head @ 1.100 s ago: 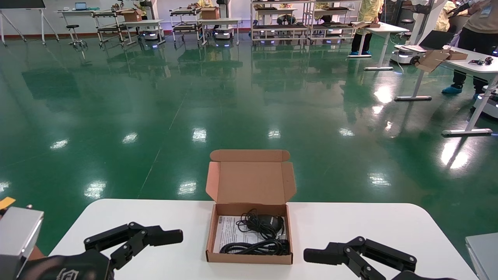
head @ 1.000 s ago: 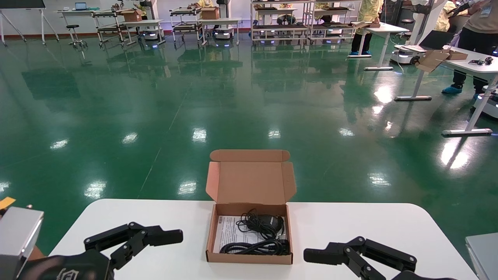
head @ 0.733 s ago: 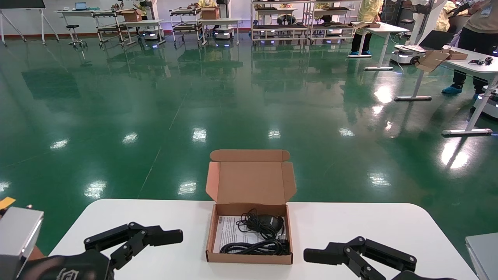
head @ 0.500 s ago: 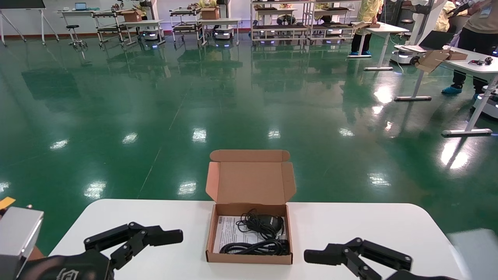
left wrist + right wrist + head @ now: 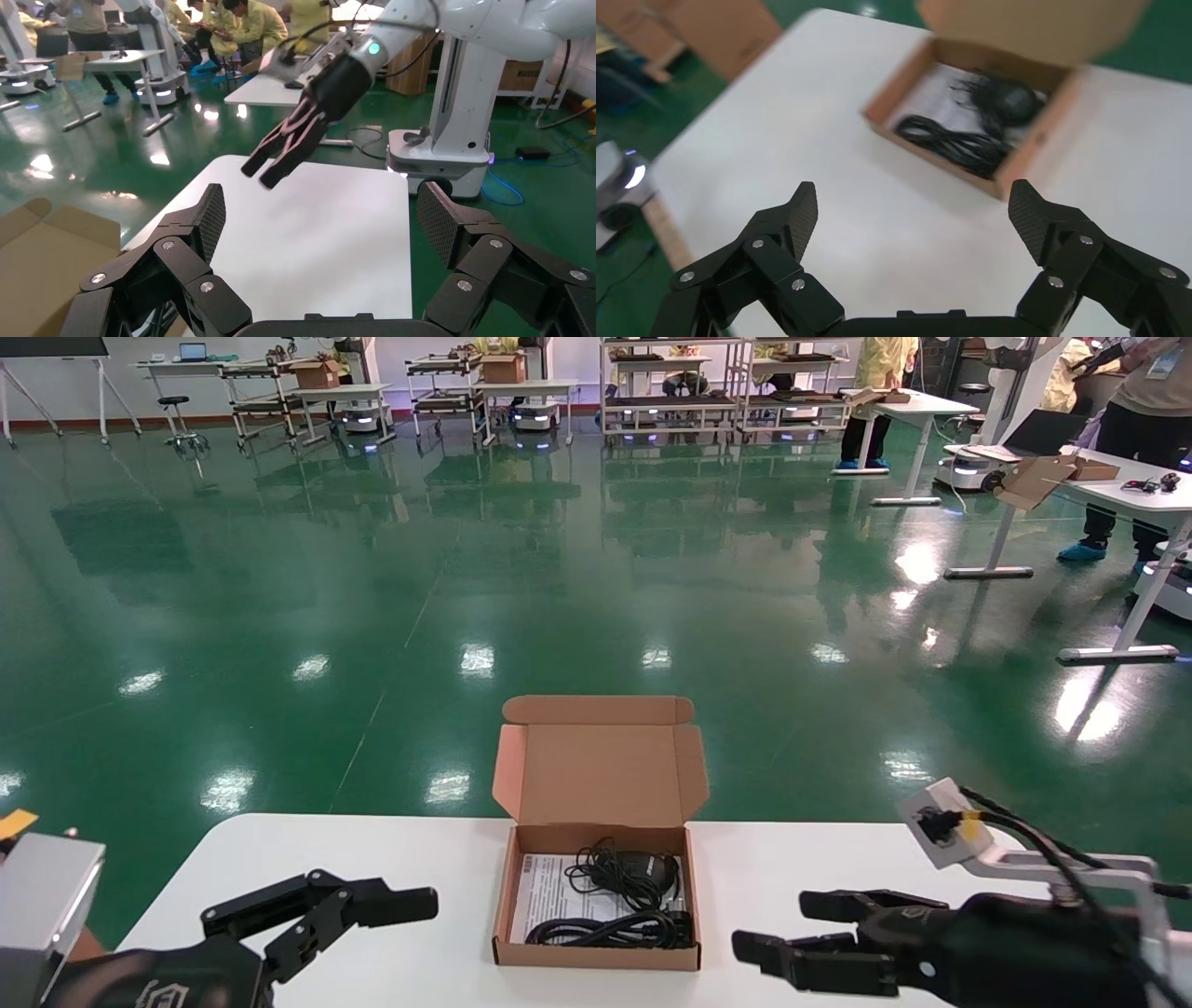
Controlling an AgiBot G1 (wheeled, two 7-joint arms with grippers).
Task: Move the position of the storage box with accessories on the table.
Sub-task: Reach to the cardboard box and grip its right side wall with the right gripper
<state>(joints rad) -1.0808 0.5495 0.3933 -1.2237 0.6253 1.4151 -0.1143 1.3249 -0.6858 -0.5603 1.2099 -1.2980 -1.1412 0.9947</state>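
The storage box (image 5: 596, 954) is brown cardboard and stands open at the table's far middle, its lid upright. Inside lie coiled black cables (image 5: 615, 929), a black mouse-like device (image 5: 644, 868) and a white paper sheet (image 5: 545, 889). My left gripper (image 5: 372, 924) is open and empty over the white table (image 5: 279, 859), left of the box. My right gripper (image 5: 778, 924) is open and empty just right of the box, pointing at it. The right wrist view shows the box (image 5: 926, 151) and cables (image 5: 954, 144) beyond the open gripper (image 5: 916, 210). The left wrist view shows its open gripper (image 5: 323, 221).
The table's far edge runs just behind the box, with green floor beyond. Distant desks, racks and people stand far back. The left wrist view shows my right gripper (image 5: 284, 151) and a white robot base (image 5: 450, 154). Cardboard boxes (image 5: 701, 28) sit on the floor.
My right arm has lowered and turned, so its wrist and cable now show, and its gripper points at the box's right side. The left arm and the box have not moved.
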